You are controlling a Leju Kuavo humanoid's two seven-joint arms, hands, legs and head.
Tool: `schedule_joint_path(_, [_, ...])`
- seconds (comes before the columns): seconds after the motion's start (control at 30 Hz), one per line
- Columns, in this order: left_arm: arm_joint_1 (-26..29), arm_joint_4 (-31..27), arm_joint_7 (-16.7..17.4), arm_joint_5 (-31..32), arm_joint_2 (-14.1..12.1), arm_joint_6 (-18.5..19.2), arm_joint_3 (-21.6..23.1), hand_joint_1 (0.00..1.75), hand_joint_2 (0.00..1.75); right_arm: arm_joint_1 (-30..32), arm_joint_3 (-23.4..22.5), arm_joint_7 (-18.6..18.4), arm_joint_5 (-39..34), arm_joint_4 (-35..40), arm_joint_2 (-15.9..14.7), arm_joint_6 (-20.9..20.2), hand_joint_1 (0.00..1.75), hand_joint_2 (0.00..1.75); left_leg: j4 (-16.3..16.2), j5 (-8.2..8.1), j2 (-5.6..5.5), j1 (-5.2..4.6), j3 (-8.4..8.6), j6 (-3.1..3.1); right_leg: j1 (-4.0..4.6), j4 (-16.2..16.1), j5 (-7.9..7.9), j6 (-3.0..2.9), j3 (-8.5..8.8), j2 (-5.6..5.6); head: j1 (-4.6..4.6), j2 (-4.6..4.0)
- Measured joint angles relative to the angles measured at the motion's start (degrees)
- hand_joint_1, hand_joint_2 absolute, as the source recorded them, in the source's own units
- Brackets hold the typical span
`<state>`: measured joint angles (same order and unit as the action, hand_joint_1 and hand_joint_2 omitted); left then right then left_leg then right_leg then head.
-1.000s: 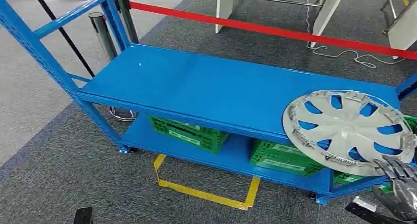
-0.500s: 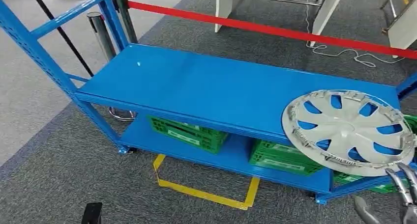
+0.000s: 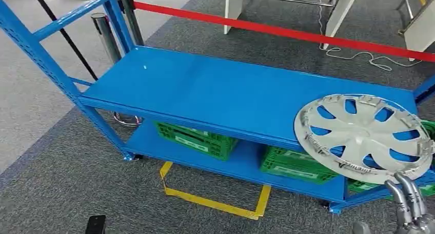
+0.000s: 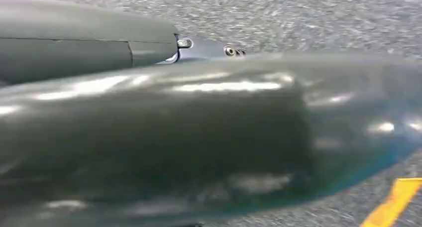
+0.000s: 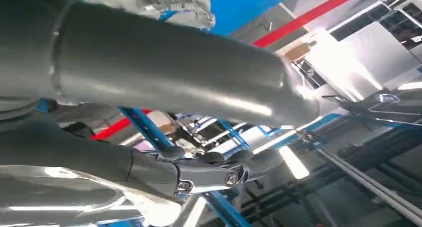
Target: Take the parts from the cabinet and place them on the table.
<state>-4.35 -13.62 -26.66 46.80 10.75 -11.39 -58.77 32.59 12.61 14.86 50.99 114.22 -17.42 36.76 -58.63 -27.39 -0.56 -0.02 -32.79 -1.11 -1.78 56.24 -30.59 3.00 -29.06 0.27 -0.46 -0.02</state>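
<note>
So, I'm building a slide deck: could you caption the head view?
Right hand reaches up below a silver hubcap overhanging the blue shelf, green crates beneath.

Spread fingers [image 5: 209,172] below hubcap [image 5: 181,3]

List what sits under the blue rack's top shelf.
Green crates stand on the lower shelf; the top shelf and the wheel cover hide their contents.
</note>
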Motion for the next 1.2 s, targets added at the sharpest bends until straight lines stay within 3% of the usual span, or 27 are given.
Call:
schedule_joint_path(0.13, [0.1, 0.0, -0.4, 0.5, 0.2, 1.0, 0.0, 0.0, 0.0, -2.7, 0.0, -0.9, -1.1, 0.5, -2.2, -3.8, 0.0, 0.0, 0.0, 0.0, 0.01, 0.0, 0.0, 0.0, 0.0, 0.0, 0.01, 0.01, 0.0, 0.0, 0.0, 0.0])
schedule_joint_path(0.27, [-0.6, 0.0, -1.3, 0.8, 0.2, 2.3, 0.0, 0.0, 0.0, -7.8, -2.4, 2.1, -5.9, -0.6, -5.0, -9.6, 0.0, 0.0, 0.0, 0.03, 0.02, 0.0, 0.08, -0.02, 0.0, 0.0, 0.07, 0.07, 0.03, 0.02, 0.04, 0.0])
schedule_joint_path(0.63, [-1.3, 0.0, -1.5, 1.9, 0.0, 2.8, 0.2, 0.0, 0.0, -14.7, -9.5, 4.5, -6.6, -5.7, -6.6, -18.0, 0.0, 0.0, 0.0, 0.04, 0.03, -0.01, 0.03, -0.01, 0.0, 0.0, 0.12, 0.11, 0.68, 0.06, 0.02, 0.0])
schedule_joint_path(0.87, [-1.6, 0.0, 1.1, 3.5, -0.3, 2.4, 0.8, 0.0, 0.0, -23.5, -16.1, 4.9, -4.6, -19.1, -8.7, -26.2, 0.0, 0.0, 0.0, 0.07, 0.04, -0.04, 0.09, -0.05, -0.02, 0.0, 0.16, 0.15, 0.36, 0.06, 0.04, 0.0])
schedule_joint_path(1.2, [-1.9, 0.0, 1.1, 3.5, -1.0, 3.0, 1.4, 0.0, 0.0, -30.3, -17.9, 4.2, -3.1, -30.0, -10.2, -29.0, 0.0, 0.0, -0.1, 0.12, 0.04, -0.05, 0.08, -0.09, -0.04, 0.0, 0.25, 0.23, 0.69, 0.06, 0.02, 0.0])
